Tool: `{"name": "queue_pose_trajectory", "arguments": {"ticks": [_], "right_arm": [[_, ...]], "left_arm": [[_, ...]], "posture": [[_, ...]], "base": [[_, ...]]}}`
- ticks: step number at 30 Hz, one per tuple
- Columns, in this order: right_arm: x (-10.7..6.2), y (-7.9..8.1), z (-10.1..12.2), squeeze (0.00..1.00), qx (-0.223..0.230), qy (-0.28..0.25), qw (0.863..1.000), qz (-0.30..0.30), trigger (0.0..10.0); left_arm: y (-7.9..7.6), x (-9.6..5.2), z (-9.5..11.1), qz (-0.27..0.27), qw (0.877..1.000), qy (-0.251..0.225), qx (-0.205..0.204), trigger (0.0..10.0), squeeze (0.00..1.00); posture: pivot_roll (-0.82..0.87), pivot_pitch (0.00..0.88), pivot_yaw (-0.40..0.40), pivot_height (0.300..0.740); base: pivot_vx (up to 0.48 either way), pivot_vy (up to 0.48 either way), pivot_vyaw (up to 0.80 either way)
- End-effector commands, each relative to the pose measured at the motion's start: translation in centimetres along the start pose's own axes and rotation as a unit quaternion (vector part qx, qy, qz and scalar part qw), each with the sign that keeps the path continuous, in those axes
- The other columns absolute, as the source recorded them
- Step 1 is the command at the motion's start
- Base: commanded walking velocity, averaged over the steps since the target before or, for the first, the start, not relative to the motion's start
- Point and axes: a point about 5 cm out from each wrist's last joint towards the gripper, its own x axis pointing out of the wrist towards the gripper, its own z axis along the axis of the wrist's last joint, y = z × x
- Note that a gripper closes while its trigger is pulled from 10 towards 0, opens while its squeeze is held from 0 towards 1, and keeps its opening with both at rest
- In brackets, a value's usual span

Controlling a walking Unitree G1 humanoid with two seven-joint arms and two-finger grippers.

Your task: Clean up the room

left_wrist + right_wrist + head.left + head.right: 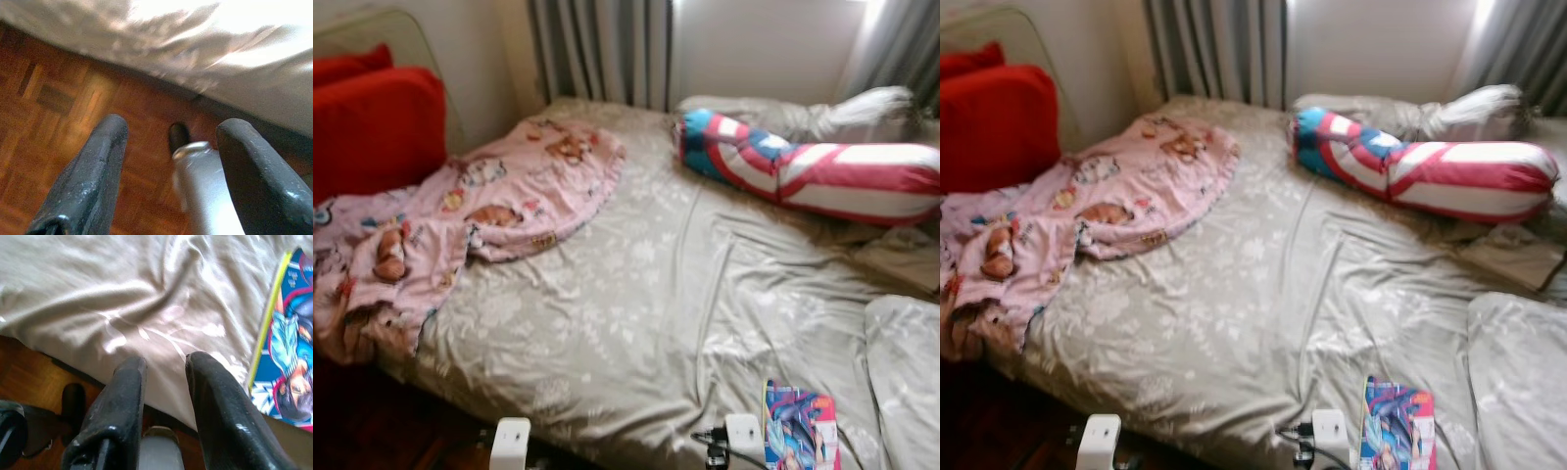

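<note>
Here | comic book (800,428) on bed (656,294) | cover writing unreadable

A bed (636,294) in beige floral sheets stood on parquet floor (58,98), grey curtains (602,49) (daylight glaring through) behind its far edge.

Pink cartoon-print blanket (460,220) crumpled on the left half of the bed (646,294), one end spilling over the left edge. Long red, white and blue striped bolster (813,168) lying bent across the far right, near the curtains. Colourful comic book (800,429) flat at the near edge, cover up. Grey pillow (906,372) just right of it, at the near right corner.
</note>
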Motion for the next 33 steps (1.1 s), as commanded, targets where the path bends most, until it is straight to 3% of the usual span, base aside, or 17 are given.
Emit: {"name": "queue_pose_trajectory", "arguments": {"ticks": [1,8,20,25,33], "right_arm": [[-0.3,0.3,-1.2,0.0,0.008,0.018,1.0,-0.001,10.0],[-0.9,2.5,-3.1,0.0,0.007,0.04,0.999,0.008,10.0],[-1.5,6.6,-3.7,0.0,-0.001,0.052,0.998,0.03,10.0],[-1.0,4.3,-3.1,0.0,0.0,0.042,0.999,0.016,10.0],[-0.9,4.1,-3.0,0.0,0.0,0.044,0.999,0.016,10.0]], "left_arm": [[0.0,0.0,-0.2,-0.001,1.0,0.005,-0.001,10.0,0.0],[0.0,0.0,-0.2,-0.002,1.0,0.004,-0.001,10.0,0.0],[0.1,0.0,-0.2,-0.001,1.0,0.005,-0.002,10.0,0.0],[0.1,0.0,-0.2,-0.003,1.0,0.005,0.0,10.0,0.0],[0.1,0.0,-0.2,-0.003,1.0,0.006,-0.001,10.0,0.0]], "posture": [[-0.09,0.0,0.006,0.74],[-0.09,0.0,0.007,0.74],[-0.09,0.0,0.008,0.74],[-0.09,0.0,0.007,0.74],[-0.09,0.0,0.007,0.74]], "base": [[0.0,0.36,0.0],[0.0,0.361,0.0],[0.0,0.358,0.0],[0.0,0.358,0.0],[0.0,0.358,0.0]]}}
